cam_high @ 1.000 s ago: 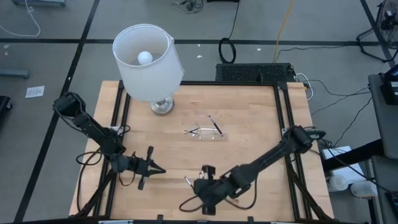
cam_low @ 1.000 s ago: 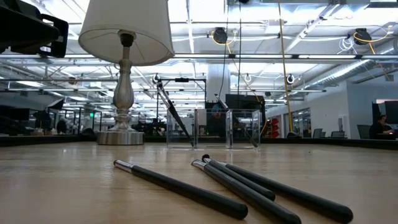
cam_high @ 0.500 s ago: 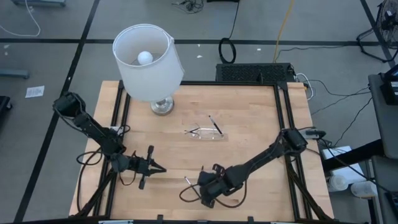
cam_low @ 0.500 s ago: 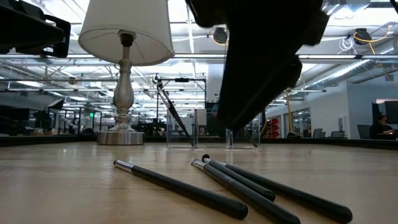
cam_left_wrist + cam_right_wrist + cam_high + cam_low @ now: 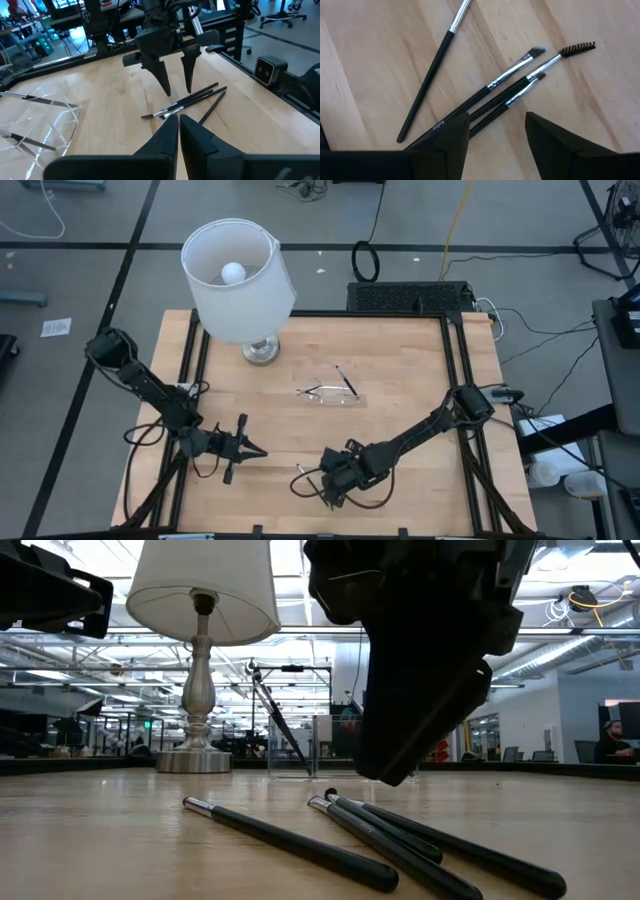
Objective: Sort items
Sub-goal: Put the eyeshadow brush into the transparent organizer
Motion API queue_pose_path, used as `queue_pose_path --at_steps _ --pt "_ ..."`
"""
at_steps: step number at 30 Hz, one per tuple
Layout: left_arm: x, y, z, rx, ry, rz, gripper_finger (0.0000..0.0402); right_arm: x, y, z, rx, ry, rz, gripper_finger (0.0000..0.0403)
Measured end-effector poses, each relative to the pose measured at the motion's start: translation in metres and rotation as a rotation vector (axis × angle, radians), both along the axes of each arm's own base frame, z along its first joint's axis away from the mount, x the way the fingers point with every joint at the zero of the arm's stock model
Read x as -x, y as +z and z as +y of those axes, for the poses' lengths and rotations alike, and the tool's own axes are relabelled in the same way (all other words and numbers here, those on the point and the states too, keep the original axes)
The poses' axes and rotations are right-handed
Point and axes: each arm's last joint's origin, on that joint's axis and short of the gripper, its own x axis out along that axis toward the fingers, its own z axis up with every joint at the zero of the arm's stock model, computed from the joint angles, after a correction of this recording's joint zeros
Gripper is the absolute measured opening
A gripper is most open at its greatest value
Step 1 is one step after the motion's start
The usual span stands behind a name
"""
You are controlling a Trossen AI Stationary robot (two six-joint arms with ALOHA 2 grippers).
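Several thin dark brushes with silvery ends lie near the table's front edge. Three sit in a bundle (image 5: 512, 92) and one (image 5: 431, 75) lies apart; they also show in the low view (image 5: 400, 840). My right gripper (image 5: 497, 135) hangs open just above the bundle, slanting down, a finger on either side and touching nothing; it shows from ahead in the left wrist view (image 5: 176, 82). My left gripper (image 5: 176, 132) is shut, level, at the front left (image 5: 260, 450), pointing at the brushes. The clear tray (image 5: 335, 394) holds two more sticks.
A white-shaded lamp (image 5: 238, 280) stands on its silver base (image 5: 261, 351) at the far left. The clear tray stands mid-table, behind the brushes in the low view (image 5: 340, 748). Bare wood (image 5: 400, 360) lies to the right.
My right gripper has come down toward the brushes at the front of the table, dropping into the low view, and has rolled about its own axis. The brushes have stayed where they were.
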Motion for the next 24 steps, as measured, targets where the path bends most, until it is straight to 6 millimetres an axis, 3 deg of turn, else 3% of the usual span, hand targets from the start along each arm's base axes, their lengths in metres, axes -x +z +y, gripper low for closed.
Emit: queue_pose_path --at_steps 6,24 --pt "0.0 0.0 0.0 0.019 0.004 0.005 0.0026 0.0 -0.001 0.0 0.0 0.005 -0.006 0.0174" --pt "0.0 -0.001 0.0 0.025 0.007 0.013 0.0026 0.02 -0.036 -0.011 0.016 -0.049 0.055 0.0173"
